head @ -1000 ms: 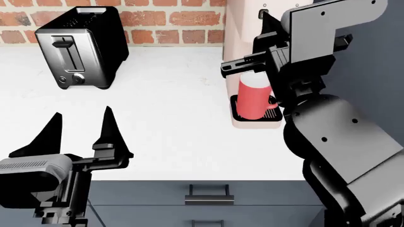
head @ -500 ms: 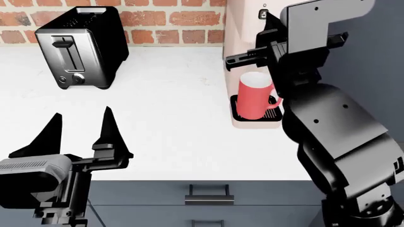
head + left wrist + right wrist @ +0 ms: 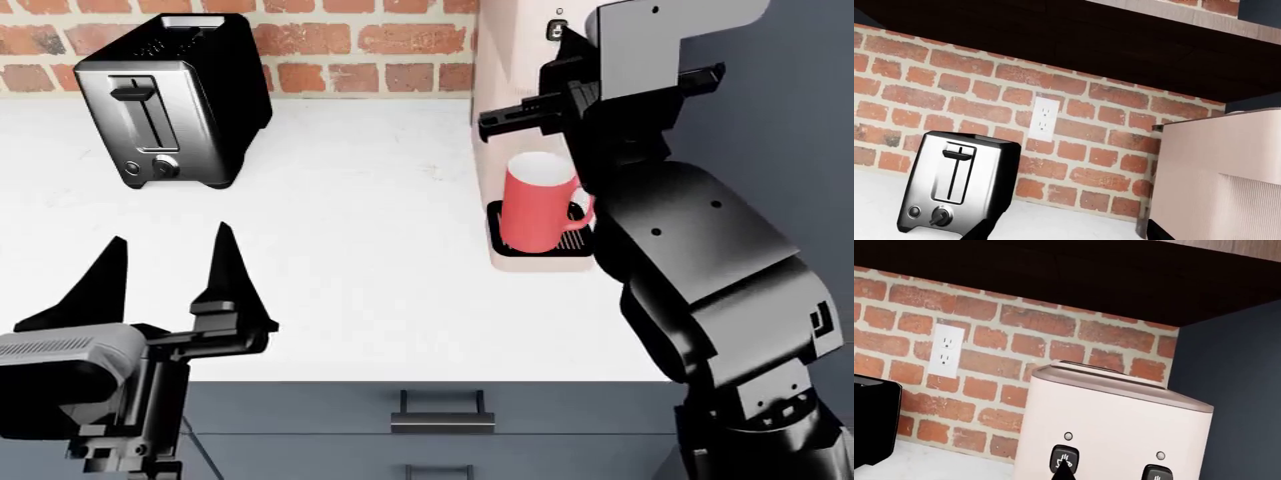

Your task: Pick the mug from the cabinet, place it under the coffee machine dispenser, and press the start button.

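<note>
The coral-red mug (image 3: 538,205) stands upright on the black drip-tray grille (image 3: 577,240), under the overhanging head of the pale pink coffee machine (image 3: 511,55). Its handle points right. My right gripper (image 3: 563,38) is shut and raised above the mug. In the right wrist view its single black tip (image 3: 1064,470) touches the lower edge of the left black button (image 3: 1065,457) on the machine's front (image 3: 1114,425). My left gripper (image 3: 170,240) is open and empty, low near the counter's front edge, with its fingers pointing up.
A black-and-chrome toaster (image 3: 167,95) stands at the back left against the brick wall and also shows in the left wrist view (image 3: 957,185). A second black button (image 3: 1155,474) sits right of the first. A dark cabinet wall (image 3: 801,150) stands to the right. Drawer handle (image 3: 442,410) below.
My right arm has lifted away from the mug and moved up toward the machine's buttons. The mug stays on the drip tray. The left arm has barely moved.
</note>
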You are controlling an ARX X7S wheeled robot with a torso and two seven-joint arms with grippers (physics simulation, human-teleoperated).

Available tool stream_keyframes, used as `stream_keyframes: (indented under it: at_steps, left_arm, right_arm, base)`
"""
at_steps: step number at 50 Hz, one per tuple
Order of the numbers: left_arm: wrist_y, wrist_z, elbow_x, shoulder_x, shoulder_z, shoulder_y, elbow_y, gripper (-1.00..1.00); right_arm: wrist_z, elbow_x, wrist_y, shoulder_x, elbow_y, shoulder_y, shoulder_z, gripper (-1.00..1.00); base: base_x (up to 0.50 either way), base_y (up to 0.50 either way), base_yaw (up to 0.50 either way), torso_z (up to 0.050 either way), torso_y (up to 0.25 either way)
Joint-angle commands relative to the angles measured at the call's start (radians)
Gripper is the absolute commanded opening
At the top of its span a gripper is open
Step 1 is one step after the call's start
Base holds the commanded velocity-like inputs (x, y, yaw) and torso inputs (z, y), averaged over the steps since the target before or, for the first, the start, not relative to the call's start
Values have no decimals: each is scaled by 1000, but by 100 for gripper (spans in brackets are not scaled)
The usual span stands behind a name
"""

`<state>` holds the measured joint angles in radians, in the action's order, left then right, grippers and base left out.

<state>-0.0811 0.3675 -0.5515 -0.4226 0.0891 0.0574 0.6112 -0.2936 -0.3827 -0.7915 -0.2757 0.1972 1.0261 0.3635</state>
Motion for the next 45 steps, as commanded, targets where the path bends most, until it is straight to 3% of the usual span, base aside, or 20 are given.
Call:
stream_keyframes:
  at_steps: [1, 45]
  left_arm:
    - [0, 3, -6, -3, -2, 3, -1, 100]
    - [7, 9, -17, -11, 3, -1, -3, 100]
  right_arm:
    - [8, 4, 20, 7, -40, 16, 10, -100]
    - [25, -8, 67, 22, -176, 51, 7, -100]
  base:
    - [0, 0, 0, 0, 0]
    - [1, 0, 0, 0, 0]
